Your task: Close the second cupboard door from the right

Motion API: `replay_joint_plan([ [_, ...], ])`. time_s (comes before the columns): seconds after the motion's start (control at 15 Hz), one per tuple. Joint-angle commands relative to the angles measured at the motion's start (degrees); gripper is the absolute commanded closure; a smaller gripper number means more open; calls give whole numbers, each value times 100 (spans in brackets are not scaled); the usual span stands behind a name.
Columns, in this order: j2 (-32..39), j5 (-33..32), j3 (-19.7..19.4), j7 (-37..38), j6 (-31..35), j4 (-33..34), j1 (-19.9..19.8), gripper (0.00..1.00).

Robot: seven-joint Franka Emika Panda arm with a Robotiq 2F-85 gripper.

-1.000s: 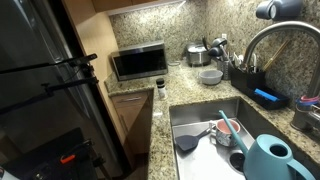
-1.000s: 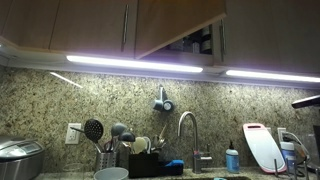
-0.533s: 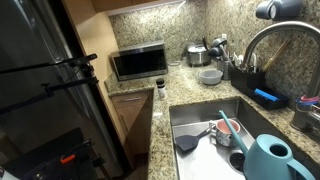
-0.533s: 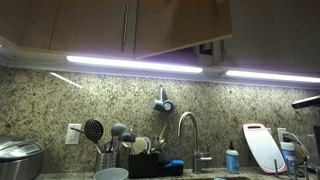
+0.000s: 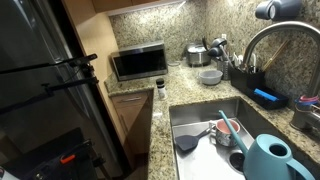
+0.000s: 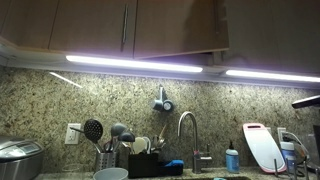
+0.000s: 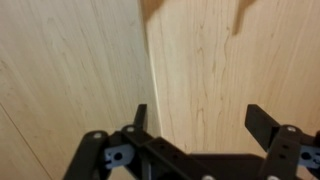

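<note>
The second cupboard door from the right (image 6: 180, 25) is light wood and hangs above the sink; in an exterior view it is almost flush with its neighbours, with only a thin dark gap at its lower right corner. In the wrist view the same door (image 7: 225, 70) fills the frame, its left edge meeting the neighbouring door (image 7: 70, 70) along a vertical seam. My gripper (image 7: 200, 125) is open and empty, its two black fingers right in front of the door face. The arm itself does not show in the exterior views.
Under the cupboards a granite counter holds a microwave (image 5: 138, 63), a rice cooker (image 5: 196, 54), a dish rack (image 6: 155, 163) and a utensil holder (image 6: 106, 158). A sink (image 5: 200, 115) with a tall faucet (image 6: 188, 135) holds dishes. A black fridge (image 5: 45, 90) stands beside the counter.
The cupboard door has swung from clearly ajar to nearly shut; the dark opening at its lower right has shrunk to a sliver.
</note>
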Motion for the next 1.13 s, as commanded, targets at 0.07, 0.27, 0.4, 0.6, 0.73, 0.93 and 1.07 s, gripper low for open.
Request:
replay_joint_plan([
  [0.07, -198, 45, -78, -115, 476, -476, 718, 0],
  [0.27, -422, 11, 7, -542, 839, -943, 1723, 0],
  [0.4, -456, 15, 195, -790, 1004, -1141, 2303, 0],
  [0.6, -477, 43, 232, -672, 732, -968, 2302, 0],
  [0.73, -538, 46, 232, -676, 734, -1043, 2352, 0],
  [0.93, -512, 49, 229, -682, 792, -1101, 2292, 0],
  [1.07, -510, 49, 229, -683, 794, -1101, 2288, 0],
])
